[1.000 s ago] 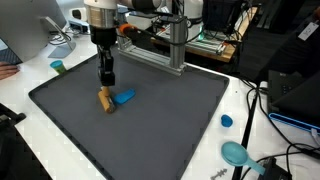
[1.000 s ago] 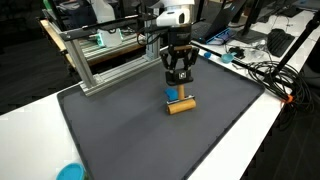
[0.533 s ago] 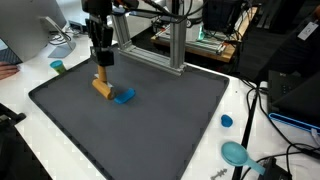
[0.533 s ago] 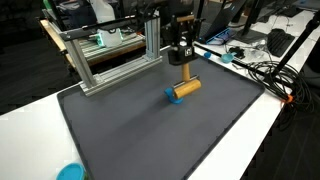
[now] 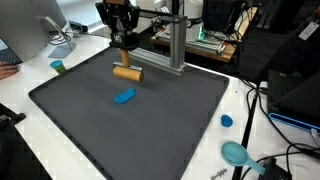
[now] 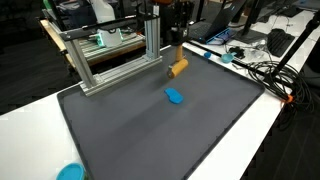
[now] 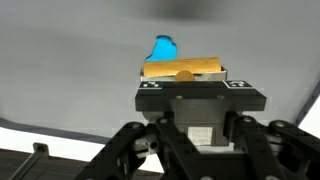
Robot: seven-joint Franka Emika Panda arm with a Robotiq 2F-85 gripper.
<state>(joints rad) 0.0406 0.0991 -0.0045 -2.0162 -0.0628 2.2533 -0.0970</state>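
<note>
In an exterior view, I see the gripper (image 5: 120, 34) closed on the handle of a wooden cylinder (image 5: 127, 73). The cylinder lies level below the jaws and hangs in the air, clear of the dark grey mat (image 5: 180, 120). A small blue piece (image 5: 124, 97) lies on the mat, almost directly below the cylinder and apart from it. The aluminium frame (image 5: 172, 50) stands just behind the arm.

In an exterior view from the opposite side, the gripper (image 6: 176, 55) holds the cylinder (image 6: 178, 68) a little tilted, to the right of the frame (image 6: 110, 60). The blue piece (image 6: 174, 96) lies on the mat (image 6: 130, 130) beneath.

In the wrist view, the cylinder (image 7: 200, 66) sits crosswise beyond the fingers of the gripper (image 7: 183, 78), held by its handle. The blue piece (image 7: 164, 47) shows just beyond it on the mat (image 7: 70, 70).
</note>
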